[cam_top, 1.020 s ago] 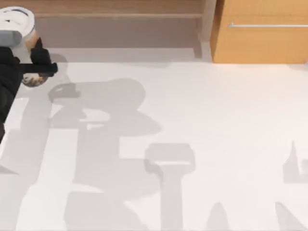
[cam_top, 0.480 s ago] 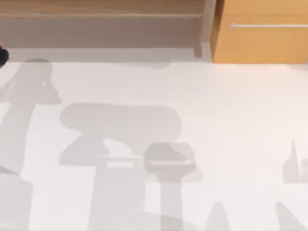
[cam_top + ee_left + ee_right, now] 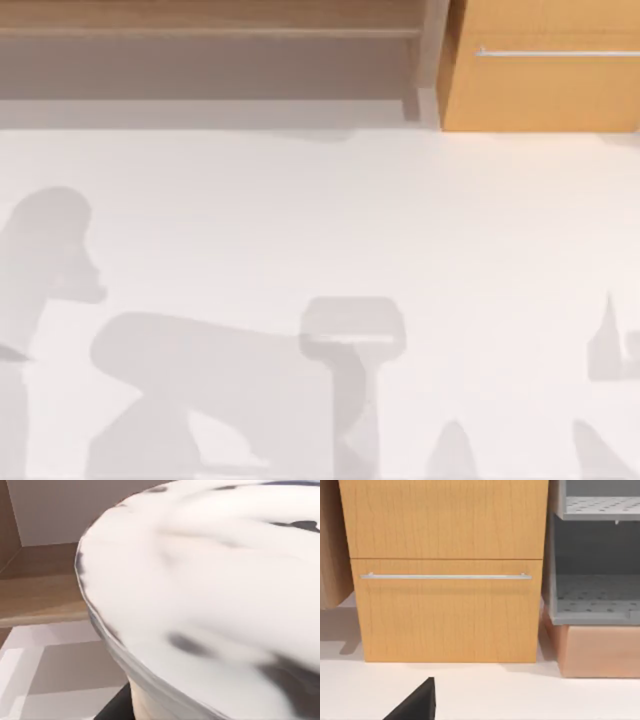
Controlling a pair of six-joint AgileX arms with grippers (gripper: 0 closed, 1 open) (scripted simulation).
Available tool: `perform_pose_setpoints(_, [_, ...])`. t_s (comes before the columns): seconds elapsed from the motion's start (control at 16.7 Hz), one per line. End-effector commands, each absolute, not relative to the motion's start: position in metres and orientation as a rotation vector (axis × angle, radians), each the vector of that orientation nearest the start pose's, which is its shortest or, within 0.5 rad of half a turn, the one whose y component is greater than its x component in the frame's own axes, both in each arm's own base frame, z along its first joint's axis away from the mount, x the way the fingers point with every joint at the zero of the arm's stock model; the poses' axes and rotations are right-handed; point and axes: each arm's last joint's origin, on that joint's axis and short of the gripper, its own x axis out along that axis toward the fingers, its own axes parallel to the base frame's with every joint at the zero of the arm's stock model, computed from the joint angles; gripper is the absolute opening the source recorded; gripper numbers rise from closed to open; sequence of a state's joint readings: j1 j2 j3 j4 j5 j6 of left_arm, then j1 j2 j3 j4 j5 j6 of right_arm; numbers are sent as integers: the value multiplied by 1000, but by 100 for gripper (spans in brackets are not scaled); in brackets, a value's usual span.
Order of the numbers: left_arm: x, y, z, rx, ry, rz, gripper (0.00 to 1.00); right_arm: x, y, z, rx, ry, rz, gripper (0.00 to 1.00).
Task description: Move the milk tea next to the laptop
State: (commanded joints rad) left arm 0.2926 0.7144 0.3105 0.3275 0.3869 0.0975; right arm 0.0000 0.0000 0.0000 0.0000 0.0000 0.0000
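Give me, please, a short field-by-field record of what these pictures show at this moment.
milk tea: white domed lid close up in the left wrist view, a strip of tan cup beneath it
table: white top, crossed by grey shadows in the top view
cabinet: wooden drawer front with a metal handle, at the table's far right
shelf: grey perforated rack beside the cabinet

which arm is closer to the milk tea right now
Left. The left wrist view sits right over the milk tea's white domed lid, so that arm is close against the cup. The right wrist view faces a wooden drawer cabinet, its arm away from the cup.
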Motion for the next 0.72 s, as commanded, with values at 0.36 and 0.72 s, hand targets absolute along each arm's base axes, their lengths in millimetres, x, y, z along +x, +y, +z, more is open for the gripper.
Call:
perform_pose_setpoints(0.36, [125,37,173,28,140,-72,0,106,-1,160,0,0,0,100])
perform_pose_setpoints(0.72, [111,38,136,-6,196,-34,0,106,-1,160,0,0,0,100])
